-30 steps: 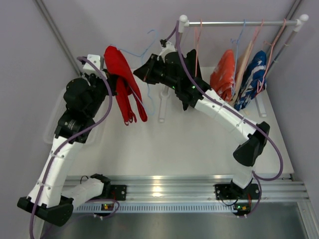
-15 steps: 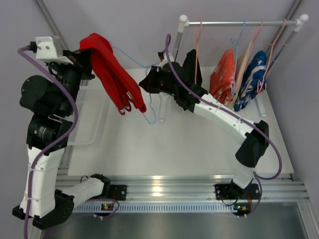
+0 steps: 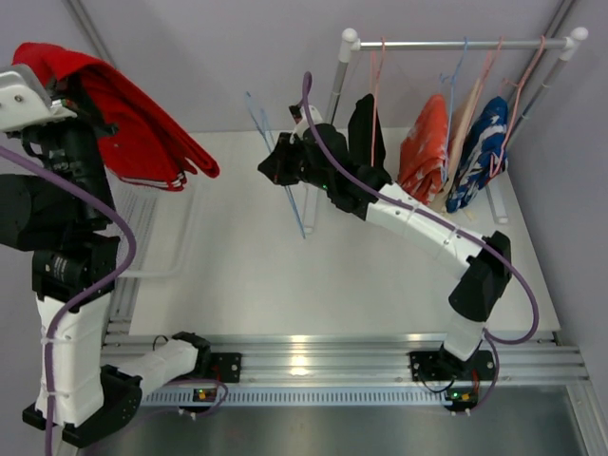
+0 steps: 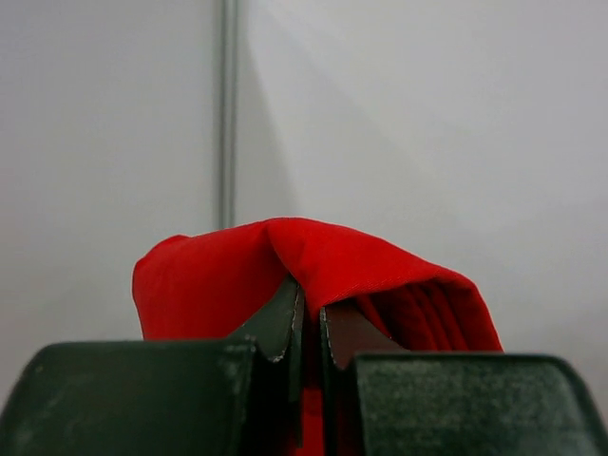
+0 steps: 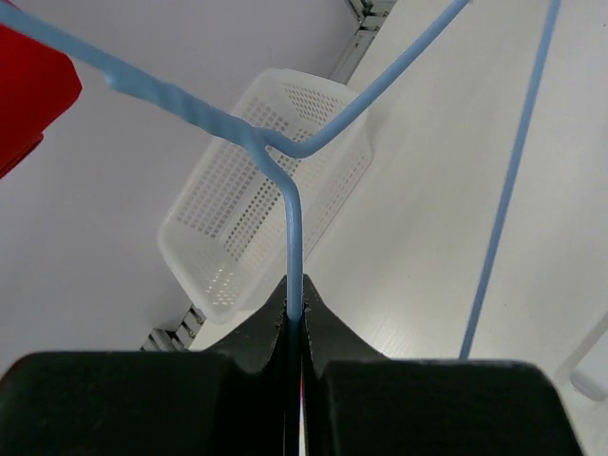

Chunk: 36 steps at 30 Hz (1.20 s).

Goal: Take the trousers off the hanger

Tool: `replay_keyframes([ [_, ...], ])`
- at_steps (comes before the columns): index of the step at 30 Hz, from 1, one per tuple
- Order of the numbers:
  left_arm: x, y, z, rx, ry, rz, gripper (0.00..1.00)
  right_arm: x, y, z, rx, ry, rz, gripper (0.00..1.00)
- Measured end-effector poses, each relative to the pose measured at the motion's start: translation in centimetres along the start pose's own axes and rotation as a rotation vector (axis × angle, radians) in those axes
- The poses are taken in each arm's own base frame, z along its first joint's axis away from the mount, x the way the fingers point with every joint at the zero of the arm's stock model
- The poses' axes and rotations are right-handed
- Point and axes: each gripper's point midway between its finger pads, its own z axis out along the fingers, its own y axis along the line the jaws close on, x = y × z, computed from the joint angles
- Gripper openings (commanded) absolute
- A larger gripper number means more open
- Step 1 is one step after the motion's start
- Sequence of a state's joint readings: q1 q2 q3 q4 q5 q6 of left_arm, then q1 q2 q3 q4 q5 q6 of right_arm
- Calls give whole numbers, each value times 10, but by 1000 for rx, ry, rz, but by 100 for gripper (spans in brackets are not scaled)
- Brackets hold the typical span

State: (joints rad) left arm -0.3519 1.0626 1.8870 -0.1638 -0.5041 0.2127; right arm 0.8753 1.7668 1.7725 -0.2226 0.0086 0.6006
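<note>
Table (image 3: 380,285): clothes rail (image 3: 456,43) at the back, white basket (image 5: 266,190) off the left edge. Red trousers (image 4: 313,256) are up high at far left, draped over the left end effector (image 4: 306,309), which is pinched shut on the fabric. Black trousers (image 3: 366,133) hang below the rail's left end, beside the right arm. Blue wire hanger (image 5: 293,228) is clamped in the right end effector (image 5: 294,306), well apart from the red pair.

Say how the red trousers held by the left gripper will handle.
Probably floppy: the red trousers fold over the left gripper and their legs sag. Likely light, since a pinch of cloth carries them. Released, they would likely crumple, not roll.
</note>
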Motion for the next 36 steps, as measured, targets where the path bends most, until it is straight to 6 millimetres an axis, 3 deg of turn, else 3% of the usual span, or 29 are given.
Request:
replay_keyframes([
  [4,15,33,-10,-127,-2,150,0,-4,3,-5,-13,-4,-25,0],
  [10,63,81,-36,-291,62,412,0,-18,20,-24,-71,-25,-52,0],
  [18,120,135,-90,-439,147,644,0,-29,39,-46,-147,-33,-79,0],
  [27,160,159,-123,-491,190,746,0,-29,46,-55,-186,-24,-95,0],
  [32,216,160,-126,-441,281,817,0,-28,48,-56,-195,-18,-98,0],
  [36,268,162,-113,-381,369,844,0,-30,51,-61,-213,-19,-119,0],
])
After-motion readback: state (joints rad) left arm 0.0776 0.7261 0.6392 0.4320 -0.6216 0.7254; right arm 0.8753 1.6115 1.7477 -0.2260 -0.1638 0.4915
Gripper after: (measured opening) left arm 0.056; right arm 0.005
